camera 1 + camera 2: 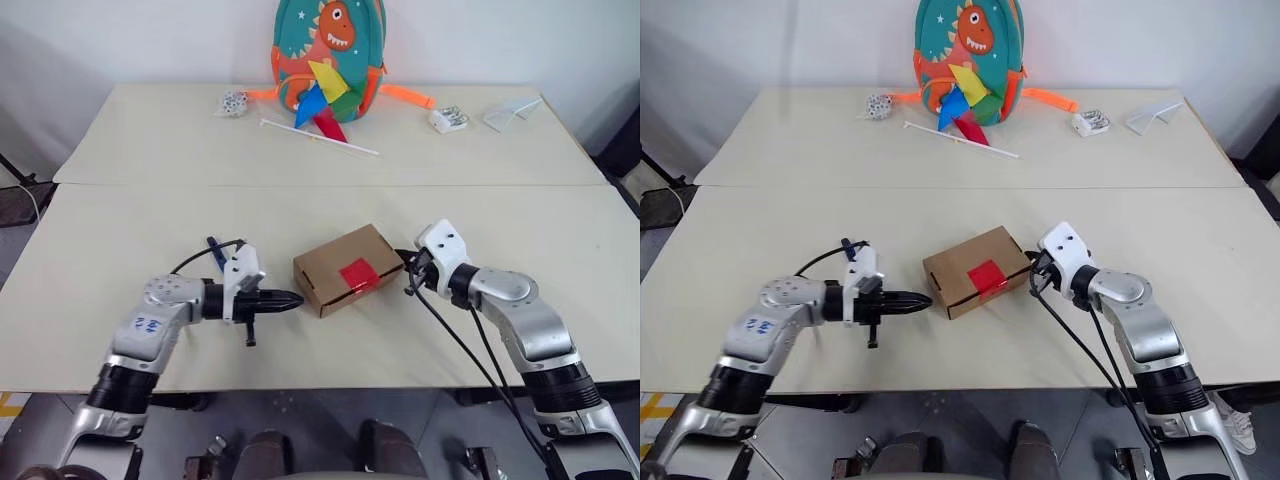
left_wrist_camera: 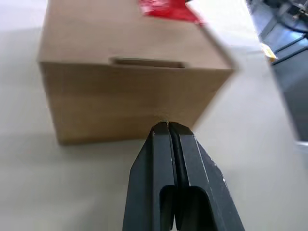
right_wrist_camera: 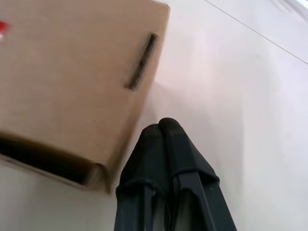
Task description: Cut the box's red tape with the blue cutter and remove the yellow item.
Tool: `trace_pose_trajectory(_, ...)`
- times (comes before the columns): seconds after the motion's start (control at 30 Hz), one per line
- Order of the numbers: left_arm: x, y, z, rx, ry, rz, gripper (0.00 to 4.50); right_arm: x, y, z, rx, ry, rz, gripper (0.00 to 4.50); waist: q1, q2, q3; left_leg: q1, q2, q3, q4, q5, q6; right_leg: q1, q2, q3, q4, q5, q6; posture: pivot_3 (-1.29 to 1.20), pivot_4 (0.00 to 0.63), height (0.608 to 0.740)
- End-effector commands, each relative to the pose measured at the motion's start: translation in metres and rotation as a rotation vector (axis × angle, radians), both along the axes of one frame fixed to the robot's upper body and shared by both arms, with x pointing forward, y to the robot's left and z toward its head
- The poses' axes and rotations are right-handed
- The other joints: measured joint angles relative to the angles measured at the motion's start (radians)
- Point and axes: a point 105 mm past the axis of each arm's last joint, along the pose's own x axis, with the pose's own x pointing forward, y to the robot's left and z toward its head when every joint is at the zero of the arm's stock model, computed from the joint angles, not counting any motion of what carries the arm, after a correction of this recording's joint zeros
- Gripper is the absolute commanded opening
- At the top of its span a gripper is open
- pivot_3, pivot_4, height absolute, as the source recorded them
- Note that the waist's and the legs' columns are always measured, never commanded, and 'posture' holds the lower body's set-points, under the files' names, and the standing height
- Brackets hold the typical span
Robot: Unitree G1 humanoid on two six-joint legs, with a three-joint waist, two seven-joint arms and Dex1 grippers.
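Note:
The box (image 1: 335, 262), a small brown carton, lies in the middle of the near table. The red tape (image 1: 358, 273) sits across its flap seam on top. My left gripper (image 1: 297, 299) is shut and empty, its tip right at the box's left end face (image 2: 130, 96), under the slot cut-out. My right gripper (image 1: 403, 257) is also shut and empty, its tip beside the box's right end (image 3: 72, 72). A slim dark blue thing, seemingly the blue cutter (image 1: 213, 247), lies on the table behind my left wrist, partly hidden. The yellow item is out of view.
On the far table a dinosaur backpack (image 1: 330, 45) stands with a colourful pinwheel (image 1: 322, 100) lying before it. Small trinkets (image 1: 232, 103) (image 1: 449, 119) and a folded paper plane (image 1: 512, 112) lie along the back. A seam (image 1: 330, 185) runs between the two tables.

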Motion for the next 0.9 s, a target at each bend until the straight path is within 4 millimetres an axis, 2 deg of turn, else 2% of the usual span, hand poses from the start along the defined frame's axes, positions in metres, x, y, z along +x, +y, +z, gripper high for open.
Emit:
trace_pose_trajectory(0.03, -0.002, 0.011, 0.025, -0.018, -0.033, -0.003, 0.03, -0.008, -0.019, 0.023, -0.02, -0.112, -0.032, 0.0, 0.006, 0.0, 0.0, 0.0, 0.0, 0.0, 0.0, 0.0, 0.0, 0.0, 0.0, 0.0, 0.0, 0.0, 0.0, 0.0, 0.15, 0.74)
trace_pose_trajectory(0.17, 0.004, 0.021, 0.047, -0.057, -0.029, -0.007, 0.03, -0.024, -0.036, 0.027, -0.03, -0.111, -0.062, 0.0, 0.012, 0.0, 0.0, -0.001, 0.0, 0.0, 0.0, 0.0, 0.0, 0.0, 0.0, 0.0, -0.001, 0.0, 0.0, 0.0, 0.15, 0.74)
trace_pose_trajectory(0.23, 0.024, 0.022, 0.054, -0.066, -0.067, 0.049, 0.03, -0.038, -0.035, 0.022, -0.015, -0.055, -0.047, 0.0, 0.014, 0.0, 0.0, 0.0, 0.0, 0.0, 0.0, 0.0, 0.0, 0.0, 0.0, 0.0, -0.001, 0.0, 0.0, 0.0, 0.15, 0.74)
trace_pose_trajectory(0.33, 0.052, 0.015, 0.06, -0.083, -0.111, 0.103, 0.03, -0.06, -0.02, 0.007, 0.016, 0.072, 0.022, 0.0, 0.017, 0.0, 0.0, 0.0, 0.0, 0.0, 0.0, 0.0, 0.0, 0.0, 0.001, 0.0, 0.0, 0.0, 0.0, 0.0, 0.15, 0.74)
trace_pose_trajectory(0.4, 0.073, 0.004, 0.062, -0.124, -0.129, 0.156, 0.03, -0.078, 0.0, -0.005, 0.044, 0.169, 0.097, 0.0, 0.022, 0.0, 0.0, 0.0, 0.0, 0.0, 0.0, 0.0, 0.0, 0.0, 0.001, 0.0, 0.0, 0.0, 0.0, 0.0, 0.15, 0.74)
trace_pose_trajectory(0.47, 0.086, -0.002, 0.061, -0.137, -0.133, 0.189, 0.03, -0.087, 0.01, -0.009, 0.057, 0.215, 0.128, 0.0, 0.025, 0.0, 0.0, 0.0, -0.001, 0.001, 0.001, 0.0, 0.0, 0.0, 0.001, 0.001, -0.001, 0.0, 0.0, 0.0, 0.15, 0.74)
trace_pose_trajectory(0.6, 0.103, -0.024, 0.036, -0.051, -0.121, 0.204, 0.03, -0.083, 0.039, -0.008, 0.099, 0.205, 0.149, 0.0, 0.018, -0.001, 0.0, 0.0, -0.001, 0.001, 0.0, 0.0, 0.001, 0.0, 0.001, 0.001, -0.001, 0.0, 0.0, 0.0, 0.15, 0.74)
trace_pose_trajectory(0.67, 0.098, -0.034, 0.02, -0.022, -0.081, 0.16, 0.03, -0.073, 0.04, -0.006, 0.096, 0.183, 0.12, 0.0, 0.018, 0.0, 0.0, 0.0, -0.001, 0.001, 0.001, 0.0, 0.001, 0.0, 0.001, 0.001, 0.0, 0.0, 0.0, 0.0, 0.15, 0.74)
trace_pose_trajectory(0.8, 0.085, -0.041, 0.001, 0.011, -0.006, 0.099, 0.03, -0.059, 0.035, -0.003, 0.066, 0.159, 0.085, 0.0, 0.018, -0.001, 0.0, -0.001, -0.001, 0.001, 0.001, 0.0, 0.001, 0.0, 0.001, 0.001, -0.002, 0.0, 0.0, 0.0, 0.15, 0.74)
trace_pose_trajectory(0.9, 0.072, -0.045, -0.005, -0.012, 0.045, 0.048, 0.03, -0.05, 0.033, 0.0, 0.053, 0.142, 0.067, 0.0, 0.015, -0.001, 0.0, -0.001, -0.001, 0.001, 0.0, 0.0, 0.0, -0.001, 0.001, 0.001, -0.001, 0.0, 0.0, 0.0, 0.15, 0.74)
